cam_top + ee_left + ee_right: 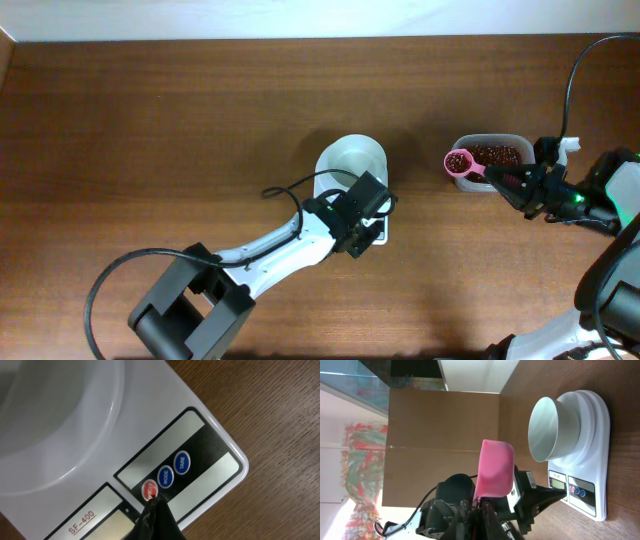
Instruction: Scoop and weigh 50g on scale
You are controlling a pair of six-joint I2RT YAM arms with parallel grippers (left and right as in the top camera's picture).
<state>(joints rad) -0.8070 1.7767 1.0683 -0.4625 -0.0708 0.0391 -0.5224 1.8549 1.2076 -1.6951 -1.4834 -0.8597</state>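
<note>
Left hand, fingers pinched shut, touched its dark tip to the round red button on the scale. That was a smooth white plastic slab with rounded corners, a glossy black panel and two blue buttons beside the red one. The scale, its round white bowl on top, sat mid-tabletop, on dark grained wood. Right hand was clenched on the handle of a pink plastic scoop filled with small red-brown beans. The scoop was well above the left rim of a clear tub holding more, near the scale's right side.
</note>
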